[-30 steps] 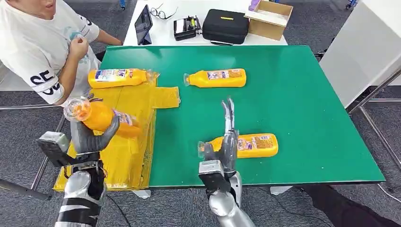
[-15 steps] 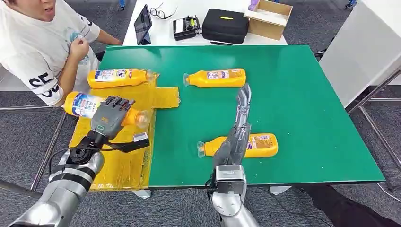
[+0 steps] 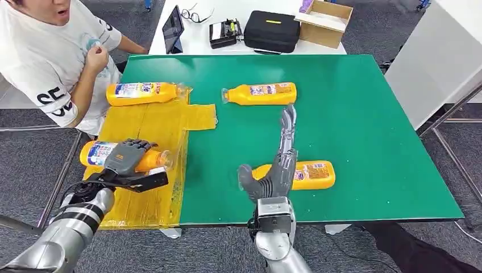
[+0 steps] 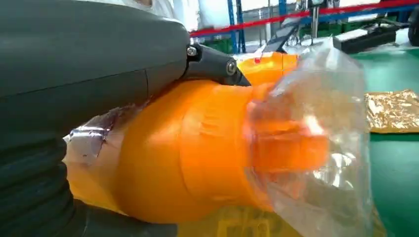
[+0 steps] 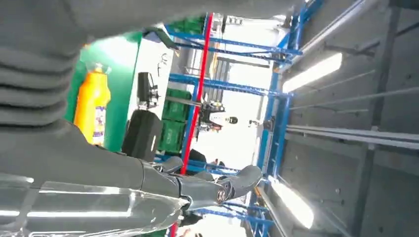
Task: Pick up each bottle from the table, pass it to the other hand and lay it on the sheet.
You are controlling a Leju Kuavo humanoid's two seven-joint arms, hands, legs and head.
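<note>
open green table right of the bottles, person's arm close beside yellow sheet's far corner

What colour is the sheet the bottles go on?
Shiny yellow, almost gold. The sheet shows best in the head view, lying on the green table.

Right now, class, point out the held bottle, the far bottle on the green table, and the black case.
Held bottle (image 3: pixel 94 153), head view, on its label.
Far bottle (image 3: pixel 262 93), head view, mid-body.
Black case (image 3: pixel 271 30), head view, lid centre.
</note>
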